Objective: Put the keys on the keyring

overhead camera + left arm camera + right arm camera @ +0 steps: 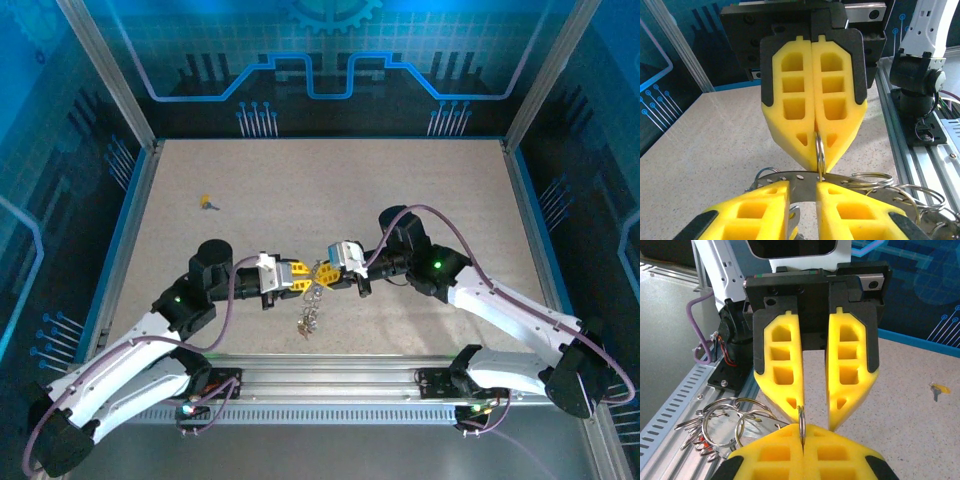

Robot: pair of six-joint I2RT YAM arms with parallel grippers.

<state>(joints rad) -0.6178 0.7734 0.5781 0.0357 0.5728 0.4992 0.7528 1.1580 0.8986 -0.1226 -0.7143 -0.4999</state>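
Note:
My two grippers meet tip to tip over the near middle of the table. My right gripper [330,276] [802,436] is shut on a small split ring [801,420] [820,150] threaded on the keyring. The keyring [308,318] [799,179] is a flat silver band with holes; it carries loose rings [722,422] and dangling pieces and hangs below the fingertips. My left gripper [311,279] [803,186] faces it with a narrow gap between its fingers, and the band lies across their tips. One yellow-headed key [207,202] [935,389] lies alone at the far left of the table.
The slotted aluminium rail [330,385] with both arm bases runs along the near edge, just below the hanging keyring. Blue walls and metal posts [105,70] close in the speckled table [420,190] at the sides and back.

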